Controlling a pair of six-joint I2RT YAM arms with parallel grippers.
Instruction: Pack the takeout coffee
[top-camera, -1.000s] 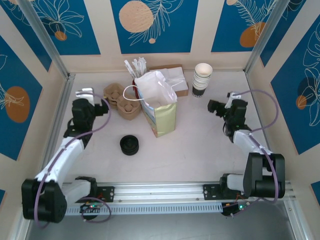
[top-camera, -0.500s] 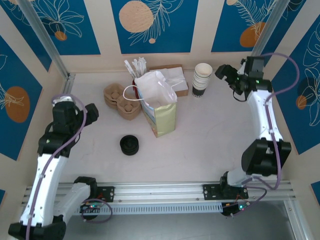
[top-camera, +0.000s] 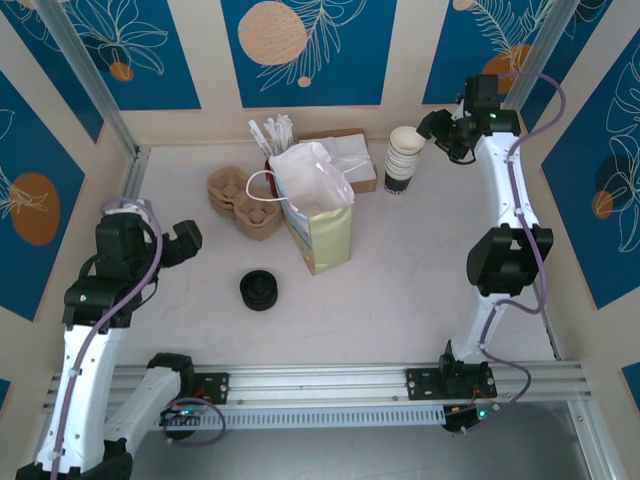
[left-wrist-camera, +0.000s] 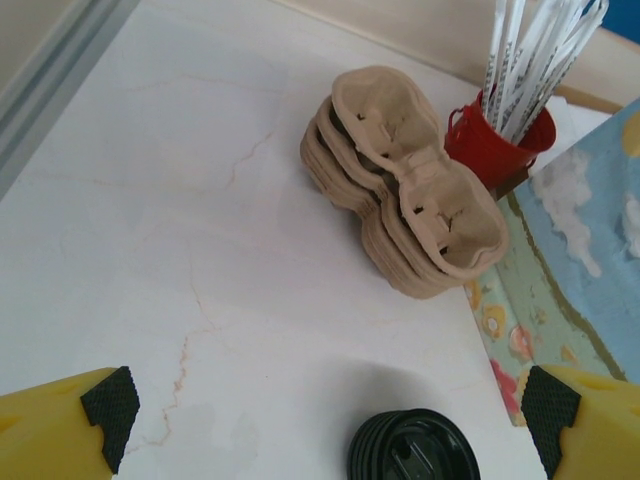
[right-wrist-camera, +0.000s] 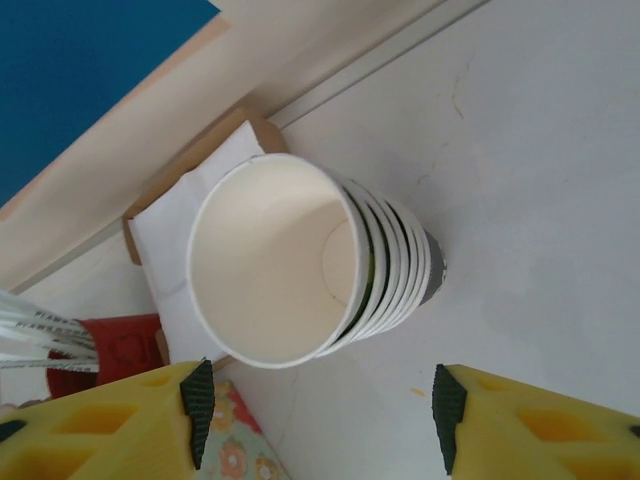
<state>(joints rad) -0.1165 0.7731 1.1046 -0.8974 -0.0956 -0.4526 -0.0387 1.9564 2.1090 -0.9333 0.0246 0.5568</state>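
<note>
The paper bag (top-camera: 318, 205) stands well right of the left tool (top-camera: 185, 240), jaws wide, black lids (top-camera: 259, 290) just ahead. The right tool (top-camera: 432, 128), jaws apart and empty, hovers by the cup stack (top-camera: 403, 165), whose top cup (right-wrist-camera: 265, 265) (empty, cream inside) lies ahead between its fingers (right-wrist-camera: 120, 420).

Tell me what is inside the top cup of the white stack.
The top cup shows a bare cream wall and round floor, nothing in it. The nested cups beneath show just rims; their insides are covered.
</note>
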